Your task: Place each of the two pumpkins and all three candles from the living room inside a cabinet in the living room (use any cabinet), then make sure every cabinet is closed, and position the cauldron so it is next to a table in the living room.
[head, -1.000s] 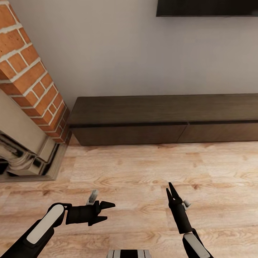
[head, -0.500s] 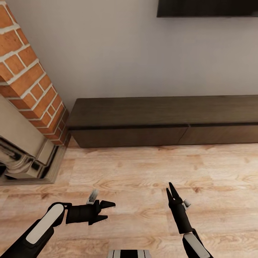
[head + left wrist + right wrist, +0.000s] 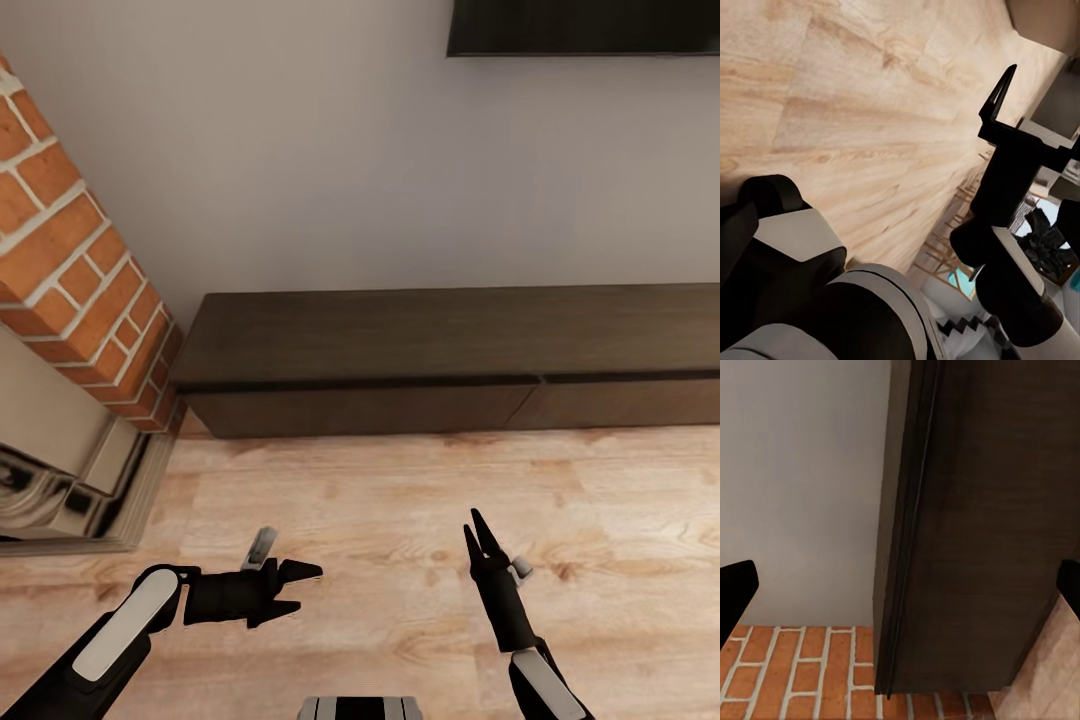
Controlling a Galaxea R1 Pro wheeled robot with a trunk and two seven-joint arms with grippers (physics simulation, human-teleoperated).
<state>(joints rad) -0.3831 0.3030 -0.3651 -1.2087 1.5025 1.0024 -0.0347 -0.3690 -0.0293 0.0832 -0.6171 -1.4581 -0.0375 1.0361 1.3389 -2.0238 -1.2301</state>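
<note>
Pale, knotty wood planks make the floor (image 3: 400, 500), running up to a plain grey-white wall (image 3: 330, 150). Against that wall sits the cabinet (image 3: 450, 355): long, low, dark-brown wood with a flat top and smooth, handleless front panels, all shut. At its left end rises a column of orange brick (image 3: 80, 270) with pale mortar, and below that a glossy, moulded fireplace surround (image 3: 50, 470). A dark flat screen (image 3: 585, 25) hangs high on the wall.

Both arms hover over bare floor, well short of the cabinet. The left gripper (image 3: 297, 588) holds nothing, black fingers spread apart; the right gripper (image 3: 478, 530) points at the cabinet, tips parted and empty.

The right wrist view adds the cabinet's (image 3: 975, 525) fine grain and the thin seam under its top, beside brick (image 3: 810, 675). The left wrist view looks across the planks (image 3: 855, 112) to the right arm (image 3: 1009, 217).
</note>
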